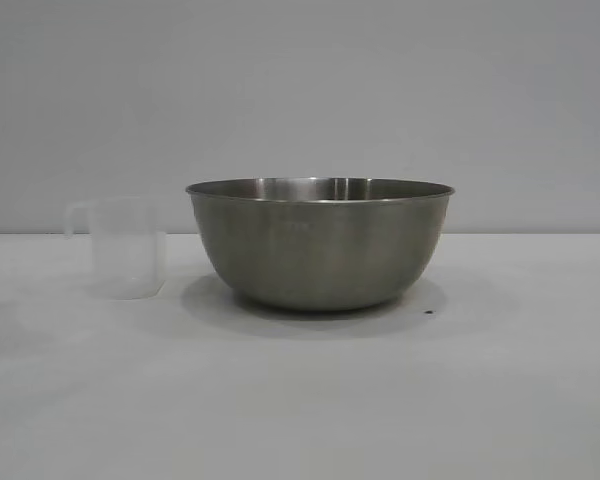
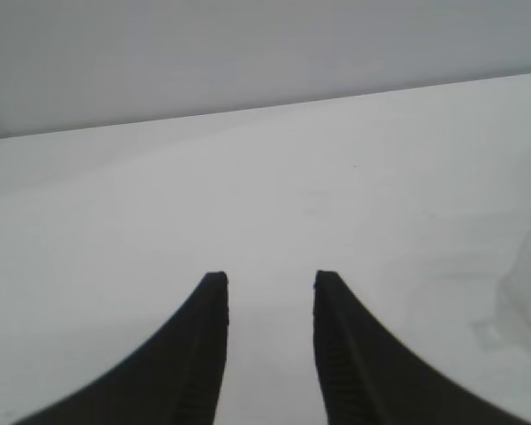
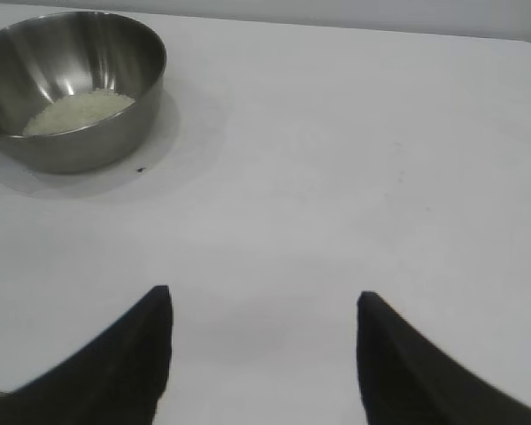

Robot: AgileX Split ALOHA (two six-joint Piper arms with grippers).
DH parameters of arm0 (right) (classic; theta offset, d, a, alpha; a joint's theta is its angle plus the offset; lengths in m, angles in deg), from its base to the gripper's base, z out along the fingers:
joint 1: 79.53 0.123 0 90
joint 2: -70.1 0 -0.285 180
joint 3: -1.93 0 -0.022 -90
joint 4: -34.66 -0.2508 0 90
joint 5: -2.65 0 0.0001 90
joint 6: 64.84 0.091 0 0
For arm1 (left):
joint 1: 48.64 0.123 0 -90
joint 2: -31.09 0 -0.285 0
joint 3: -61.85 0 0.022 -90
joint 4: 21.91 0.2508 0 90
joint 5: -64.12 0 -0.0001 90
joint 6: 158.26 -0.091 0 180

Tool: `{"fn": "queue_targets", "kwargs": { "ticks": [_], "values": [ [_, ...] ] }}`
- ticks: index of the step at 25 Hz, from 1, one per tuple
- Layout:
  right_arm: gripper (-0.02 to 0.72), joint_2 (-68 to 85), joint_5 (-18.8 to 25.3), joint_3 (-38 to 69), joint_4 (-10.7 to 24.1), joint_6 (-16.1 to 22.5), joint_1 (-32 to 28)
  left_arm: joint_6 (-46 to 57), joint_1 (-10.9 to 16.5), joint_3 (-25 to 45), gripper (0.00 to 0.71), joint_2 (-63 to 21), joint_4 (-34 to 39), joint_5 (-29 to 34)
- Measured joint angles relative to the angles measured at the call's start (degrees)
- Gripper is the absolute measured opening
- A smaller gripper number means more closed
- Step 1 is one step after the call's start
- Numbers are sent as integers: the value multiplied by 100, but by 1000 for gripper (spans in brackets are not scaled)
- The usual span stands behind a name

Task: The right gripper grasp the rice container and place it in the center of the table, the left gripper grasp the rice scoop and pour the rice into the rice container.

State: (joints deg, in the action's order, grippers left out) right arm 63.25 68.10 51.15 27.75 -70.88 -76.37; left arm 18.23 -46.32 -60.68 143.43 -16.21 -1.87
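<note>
Beside the steel bowl (image 1: 320, 245) on the desk (image 1: 300, 400) we see the plastic cup (image 1: 126, 248) standing upright, apart from it. Rice (image 3: 78, 110) lies in the bowl. Left pincer (image 2: 270, 282) and right pincer (image 3: 264, 297) both hang released, holding nothing.

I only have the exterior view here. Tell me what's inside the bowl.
Observer: The right wrist view looks into the bowl; a heap of rice lies on its bottom.
Operator: Report the right gripper.
Observer: The right gripper is open and empty over bare table, well clear of the bowl.
Operator: Now the left one.
Observer: The left gripper is open and holds nothing; the scoop shows only at the edge of its view, off to one side of the jaws.
</note>
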Motion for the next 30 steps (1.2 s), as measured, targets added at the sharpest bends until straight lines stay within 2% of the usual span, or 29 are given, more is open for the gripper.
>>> {"fn": "queue_targets", "kwargs": {
  "ticks": [8,18,30],
  "values": [
    [443,0,0,0,0,0,0,22,0,238,250,-612,137,0],
    [443,0,0,0,0,0,0,22,0,585,250,-1971,137,84],
    [443,0,0,0,0,0,0,46,6,628,250,-3816,137,1816]
  ]
}}
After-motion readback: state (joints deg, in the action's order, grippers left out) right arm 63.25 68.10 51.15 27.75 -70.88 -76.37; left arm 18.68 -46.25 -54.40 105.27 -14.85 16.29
